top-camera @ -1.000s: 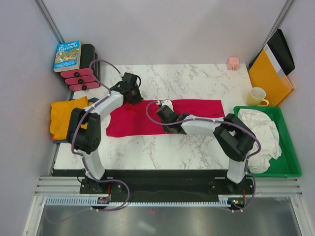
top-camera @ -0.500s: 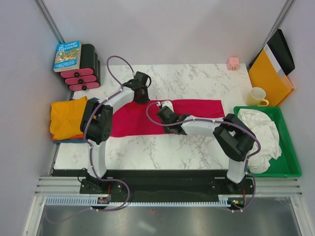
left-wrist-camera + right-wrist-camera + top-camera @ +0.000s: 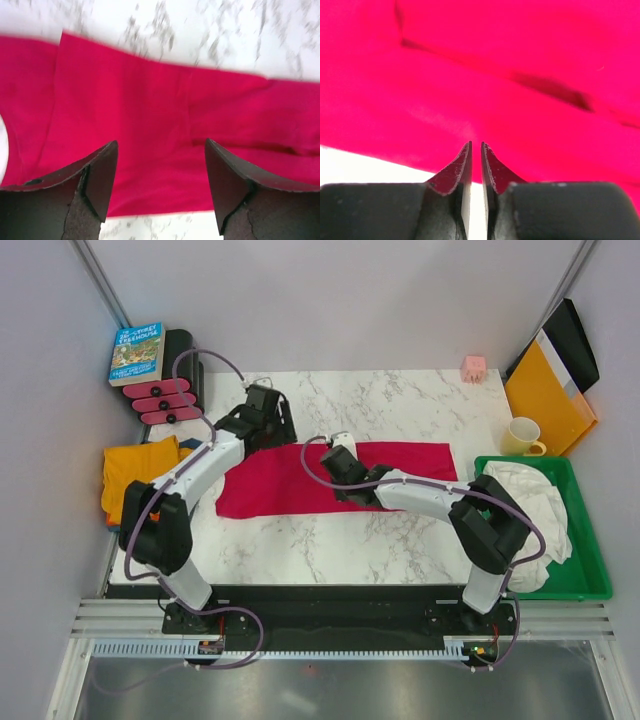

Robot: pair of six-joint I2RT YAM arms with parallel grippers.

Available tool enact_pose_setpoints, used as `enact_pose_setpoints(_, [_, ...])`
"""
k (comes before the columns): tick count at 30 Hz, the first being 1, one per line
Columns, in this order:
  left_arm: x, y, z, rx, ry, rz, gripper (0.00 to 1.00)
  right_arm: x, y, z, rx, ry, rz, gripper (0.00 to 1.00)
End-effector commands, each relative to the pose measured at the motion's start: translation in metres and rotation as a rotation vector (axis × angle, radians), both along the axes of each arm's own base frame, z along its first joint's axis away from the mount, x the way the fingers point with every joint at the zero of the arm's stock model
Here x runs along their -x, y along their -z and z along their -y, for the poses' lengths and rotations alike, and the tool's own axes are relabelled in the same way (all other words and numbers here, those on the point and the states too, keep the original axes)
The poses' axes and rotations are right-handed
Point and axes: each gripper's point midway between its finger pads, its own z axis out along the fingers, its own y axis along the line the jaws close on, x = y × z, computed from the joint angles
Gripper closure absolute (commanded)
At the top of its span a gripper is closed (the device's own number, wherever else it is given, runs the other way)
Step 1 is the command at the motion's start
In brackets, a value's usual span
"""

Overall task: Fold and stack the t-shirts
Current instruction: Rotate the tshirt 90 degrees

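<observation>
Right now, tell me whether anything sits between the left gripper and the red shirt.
Nothing visible does. The left gripper hangs open right over the red shirt, and its wrist view shows only red cloth and a strip of the table between its jaws.

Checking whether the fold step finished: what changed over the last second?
The left gripper swung right along the red shirt's far edge, came back left and opened its jaws, apparently letting the shirt go. The right gripper barely shifted, jaws nearly closed over the shirt's middle. The orange shirt stayed put.
</observation>
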Motion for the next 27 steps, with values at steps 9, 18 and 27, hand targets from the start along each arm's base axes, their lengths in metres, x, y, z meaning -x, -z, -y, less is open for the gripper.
enact_pose_setpoints(9, [0.12,0.092,-0.033,0.037,-0.106,-0.281,0.46,-0.136,-0.018,0.126,-0.06,0.458,0.036,0.87])
enact_pose_setpoints(18, [0.136,0.127,-0.04,-0.014,-0.162,-0.435,0.49,-0.144,0.042,0.146,0.001,0.528,-0.131,0.87])
enact_pose_setpoints(27, [0.094,0.132,-0.035,0.002,-0.166,-0.477,0.48,-0.081,0.06,0.158,-0.026,0.572,-0.236,0.87])
